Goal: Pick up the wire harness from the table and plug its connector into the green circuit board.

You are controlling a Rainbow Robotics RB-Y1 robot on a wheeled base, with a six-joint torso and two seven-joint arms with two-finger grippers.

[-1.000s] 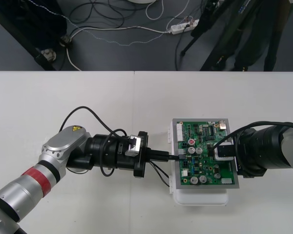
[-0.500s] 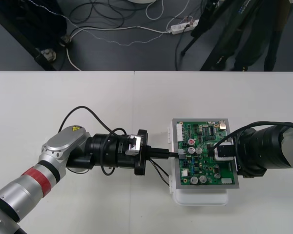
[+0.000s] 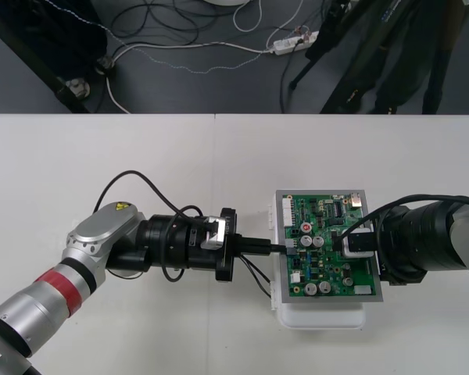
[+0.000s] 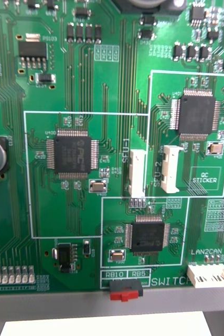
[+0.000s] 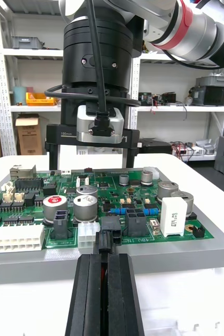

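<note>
Two black fingers (image 5: 91, 294) of your left gripper (image 5: 107, 258) are pressed together on the small black plug (image 5: 108, 237) of the wire harness. The plug sits against the connector row on the edge of the green circuit board (image 5: 143, 202) that faces this gripper; you cannot tell whether it is seated. Thin dark wires (image 3: 256, 275) trail from the fingers down to the light desk (image 3: 141, 172). Your right gripper (image 5: 92, 157) hangs over the board's far side, fingers spread wide. A white base (image 3: 320, 319) carries the board.
</note>
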